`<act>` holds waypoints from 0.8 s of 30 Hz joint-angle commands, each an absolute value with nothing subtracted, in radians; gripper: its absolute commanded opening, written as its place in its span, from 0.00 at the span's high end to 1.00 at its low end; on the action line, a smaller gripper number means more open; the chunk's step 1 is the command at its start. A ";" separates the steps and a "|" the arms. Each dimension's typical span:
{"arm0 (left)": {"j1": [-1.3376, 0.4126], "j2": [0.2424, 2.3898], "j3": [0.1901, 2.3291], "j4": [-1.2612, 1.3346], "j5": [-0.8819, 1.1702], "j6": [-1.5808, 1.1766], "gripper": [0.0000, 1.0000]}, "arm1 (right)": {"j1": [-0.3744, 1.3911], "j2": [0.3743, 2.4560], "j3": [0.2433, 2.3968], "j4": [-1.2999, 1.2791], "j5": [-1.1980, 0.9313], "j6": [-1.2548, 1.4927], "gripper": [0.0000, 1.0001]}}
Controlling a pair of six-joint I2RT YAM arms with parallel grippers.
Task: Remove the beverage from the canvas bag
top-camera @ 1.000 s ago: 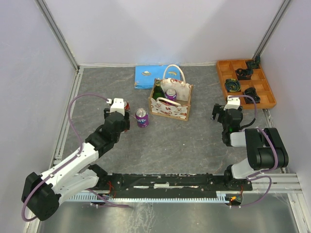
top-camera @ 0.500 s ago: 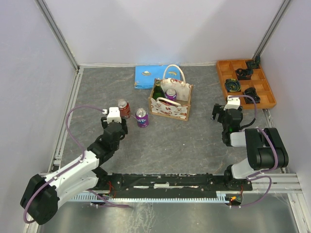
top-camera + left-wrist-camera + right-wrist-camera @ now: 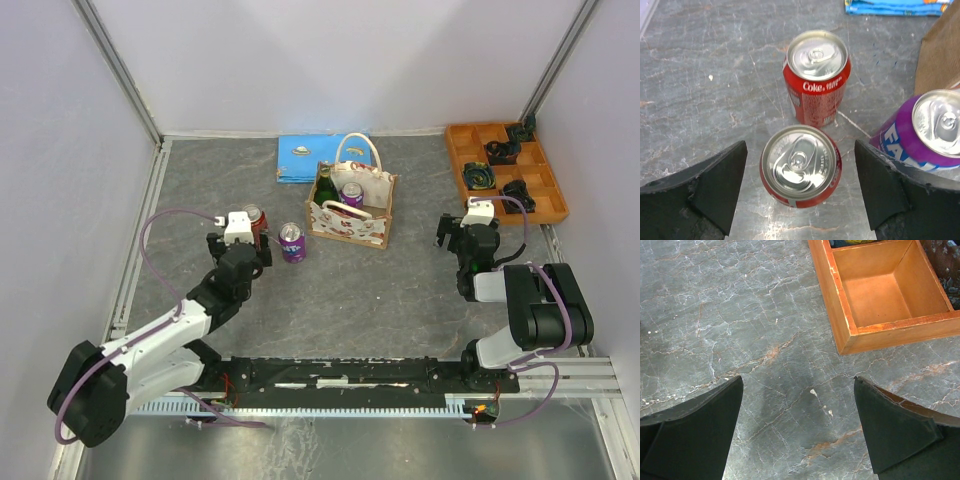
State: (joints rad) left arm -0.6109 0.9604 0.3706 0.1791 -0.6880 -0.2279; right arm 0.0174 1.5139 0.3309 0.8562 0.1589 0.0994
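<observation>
Letting go of a red can point(image 3: 800, 165) low in the centre of the left wrist view: spreading the left jaws wide after a narrower setting a moment ago, leaving a clear gap on either side and gripping nothing. Leaving that can apparently upright on the worktop point(image 3: 700, 75), just below a second red can point(image 3: 817, 75) marked Coke and to the left of a purple can point(image 3: 935, 130) at the right edge of the frame. Hovering left of centre in the top view, having drawn back and come forward again within the last second. Holding the right jaws wide open as well, right of centre in the top view, over bare worktop just below the orange tray point(image 3: 850, 335), gripping nothing. Leaving the canvas bag point(image 3: 365, 225) unmoved just above the centre of the top view, with a green bottle point(image 3: 325, 188) and a purple-topped can point(image 3: 351, 193) inside it. Reading the release as probably closing one removal; judging the task unfinished while drinks remain in the bag, and expecting to reach into it again.
</observation>
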 commanded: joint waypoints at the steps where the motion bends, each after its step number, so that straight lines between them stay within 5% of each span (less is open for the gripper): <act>1: -0.608 0.942 0.450 0.192 -0.741 -0.235 0.06 | 0.016 1.510 0.353 0.890 0.155 0.088 0.01; 12: -0.608 0.904 0.657 0.184 -0.664 -0.040 0.06 | 0.017 1.511 0.352 0.890 0.155 0.088 0.01; 24: -0.608 1.432 1.292 0.097 -0.150 0.135 0.07 | 0.017 1.510 0.353 0.890 0.155 0.088 0.01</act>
